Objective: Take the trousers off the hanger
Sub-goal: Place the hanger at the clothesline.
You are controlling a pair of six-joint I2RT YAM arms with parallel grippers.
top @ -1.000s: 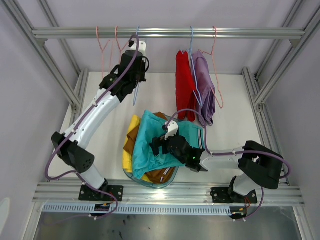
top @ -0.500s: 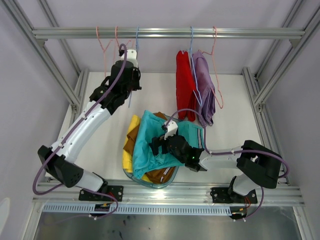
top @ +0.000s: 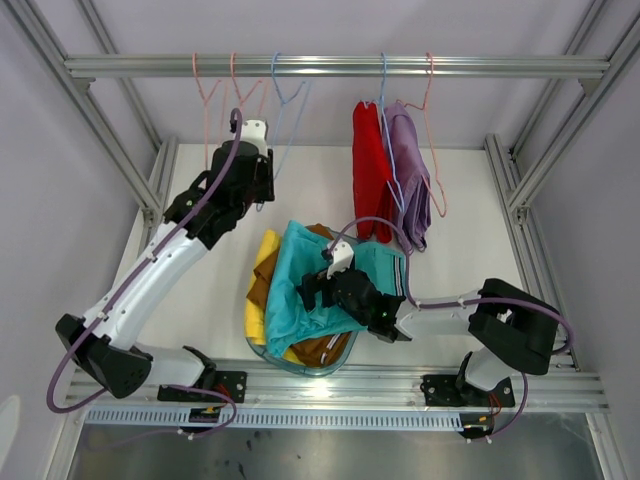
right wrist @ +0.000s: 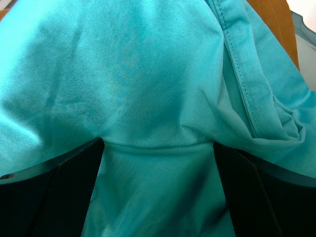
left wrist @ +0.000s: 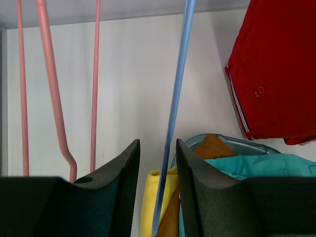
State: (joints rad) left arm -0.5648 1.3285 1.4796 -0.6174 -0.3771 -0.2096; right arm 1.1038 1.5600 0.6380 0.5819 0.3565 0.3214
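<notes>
Red trousers [top: 369,170] and lilac trousers [top: 411,175] hang from hangers on the rail [top: 330,66]. Teal trousers [top: 300,290] lie on top of yellow [top: 262,265] and brown [top: 322,350] trousers in a clear basin [top: 300,366]. A bare blue hanger [top: 286,95] hangs from the rail. Its blue rod [left wrist: 175,113] runs between the parted fingers of my left gripper [left wrist: 158,148], with a gap on each side. My right gripper [right wrist: 158,148] stands wide open, pressed down onto the teal trousers [right wrist: 148,74], with cloth lying between its fingers.
Two bare pink hangers [top: 205,90] hang at the rail's left end, close to my left arm. Metal frame posts [top: 150,190] flank the white table on both sides. The basin sits near the front edge between the two arm bases.
My left gripper has opened off the blue hanger and dropped down and left from the rail. The hanger's rod is still between that gripper's fingers. The right arm has hardly moved.
</notes>
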